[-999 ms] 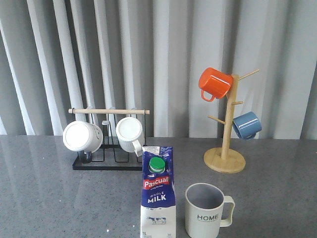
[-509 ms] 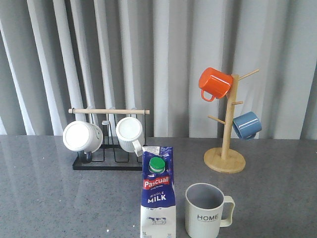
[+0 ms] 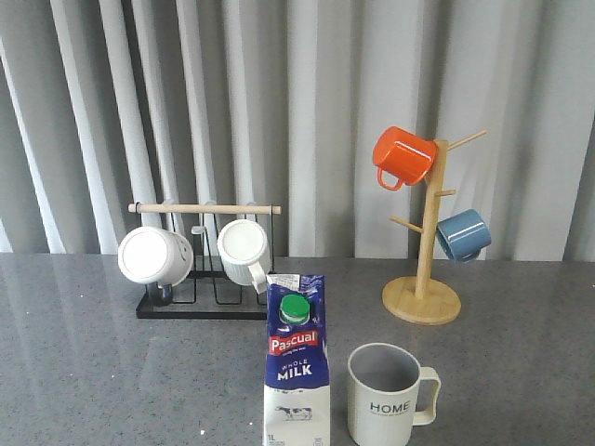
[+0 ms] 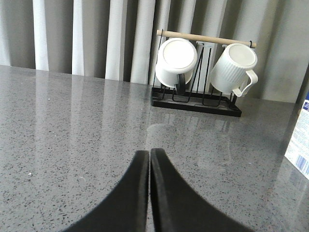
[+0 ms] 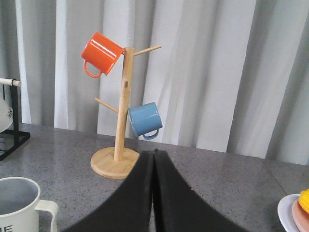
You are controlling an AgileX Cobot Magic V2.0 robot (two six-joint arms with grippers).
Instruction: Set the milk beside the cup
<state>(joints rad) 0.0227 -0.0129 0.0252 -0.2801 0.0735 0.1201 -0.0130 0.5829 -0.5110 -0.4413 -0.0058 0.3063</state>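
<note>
Standing on the grey surface, largest first:
Mug tree: wooden, far right, carried an orange mug and a blue mug.
Rack: black, far left, held two white mugs.
Milk: upright, near edge, just left of the cup, apart from it.
Left gripper: jaws pressed together, empty.
Right gripper: jaws pressed together, empty.

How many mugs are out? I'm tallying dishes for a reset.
5: two white mugs on the black rack, orange mug and blue mug on the wooden tree, HOME cup beside the milk.
</note>
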